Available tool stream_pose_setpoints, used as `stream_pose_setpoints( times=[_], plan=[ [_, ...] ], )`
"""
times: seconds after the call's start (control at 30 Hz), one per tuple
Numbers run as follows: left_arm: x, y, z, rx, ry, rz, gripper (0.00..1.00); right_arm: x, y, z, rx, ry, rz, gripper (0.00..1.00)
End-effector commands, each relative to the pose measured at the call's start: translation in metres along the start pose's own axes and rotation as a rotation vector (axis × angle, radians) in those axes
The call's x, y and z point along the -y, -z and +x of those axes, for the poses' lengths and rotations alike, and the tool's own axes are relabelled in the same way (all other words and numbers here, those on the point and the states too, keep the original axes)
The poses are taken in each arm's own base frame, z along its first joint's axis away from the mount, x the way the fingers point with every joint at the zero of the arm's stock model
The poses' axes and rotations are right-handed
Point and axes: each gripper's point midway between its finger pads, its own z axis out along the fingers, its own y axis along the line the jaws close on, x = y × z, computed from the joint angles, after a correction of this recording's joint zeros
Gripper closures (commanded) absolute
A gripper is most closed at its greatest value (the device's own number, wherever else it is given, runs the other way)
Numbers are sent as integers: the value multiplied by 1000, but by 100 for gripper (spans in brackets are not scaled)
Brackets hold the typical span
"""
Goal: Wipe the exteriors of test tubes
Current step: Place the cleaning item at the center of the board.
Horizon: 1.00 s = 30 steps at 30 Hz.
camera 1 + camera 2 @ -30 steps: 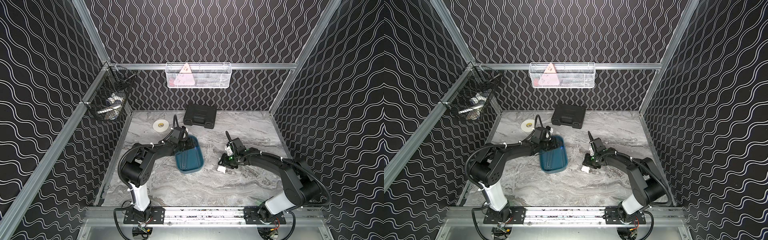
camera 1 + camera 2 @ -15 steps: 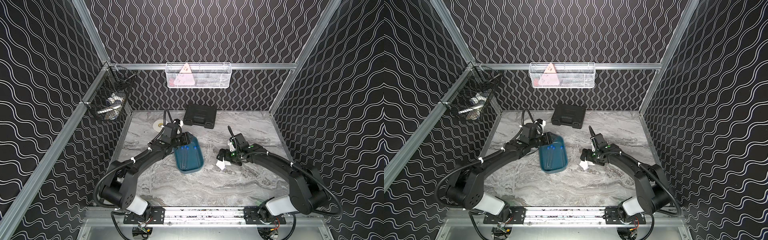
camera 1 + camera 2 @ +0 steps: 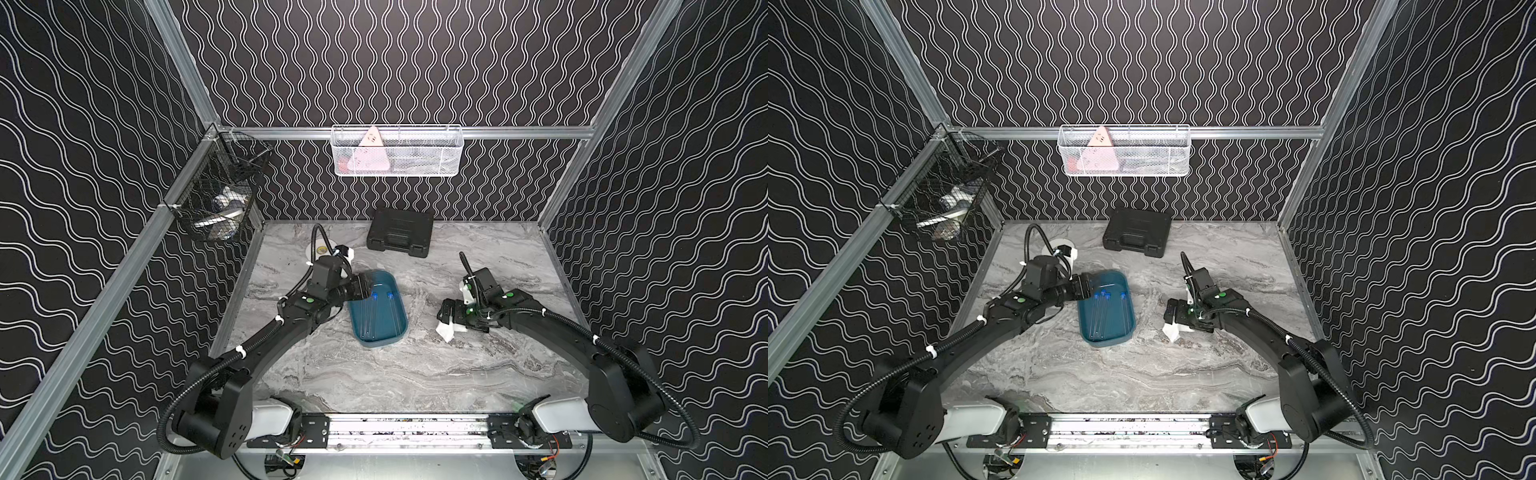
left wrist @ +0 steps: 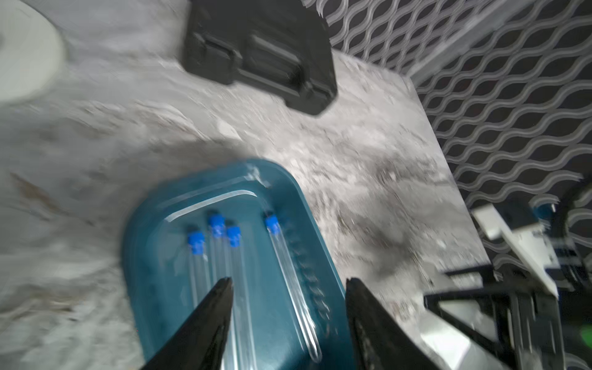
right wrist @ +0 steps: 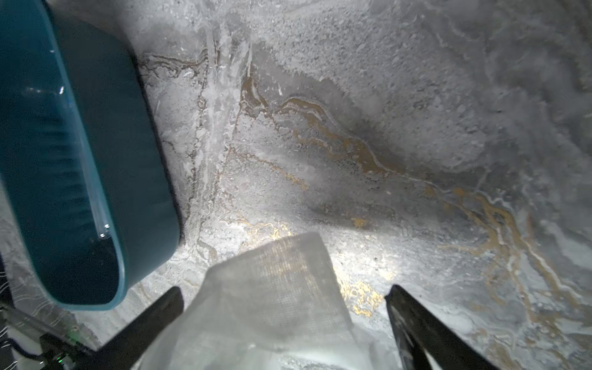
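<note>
Quick look at how we're posed. In both top views our left arm (image 3: 266, 345) comes off its base at about 7 o'clock and stretches long and low toward 1 o'clock. The left wrist (image 3: 328, 272) bends so the left gripper (image 3: 359, 289) points toward 3 o'clock. In the left wrist view its fingers (image 4: 208, 320) stand apart with a clear gap and nothing pinched.

Our right arm (image 3: 552, 328) pretty much mirrors that from 5 o'clock, reaching toward 11 o'clock. The right wrist (image 3: 484, 286) folds over and the right gripper (image 3: 446, 316) faces roughly 9 o'clock, tipped down low, jaws spread wide. The two grippers sit well apart, facing each other.
</note>
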Motion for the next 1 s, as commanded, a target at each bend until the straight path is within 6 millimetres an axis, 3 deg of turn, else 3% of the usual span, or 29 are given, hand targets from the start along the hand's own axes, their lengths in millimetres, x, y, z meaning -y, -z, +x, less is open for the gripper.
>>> stream_pose_setpoints(
  times=[0.0,0.1,0.37,0.53,0.8,0.9,0.97],
  plan=[
    [50,-2,28,-55,-74,178,38,-28,5,-2,11,-48,-165,0],
    [84,-2,54,-76,-97,273,34,-37,9,-6,15,-85,-207,0],
    [148,-13,87,-103,-105,465,26,-49,37,-32,64,-155,-308,0],
    [170,-25,86,-71,-108,537,24,-52,47,-34,68,-195,-365,0],
    [185,-51,81,-41,-112,536,24,-56,57,-29,57,-213,-415,0],
    [188,-61,81,-41,-101,532,34,-55,59,-28,60,-217,-413,0],
    [184,-70,85,-49,-82,513,57,-53,61,-29,70,-220,-411,0]
  ],
)
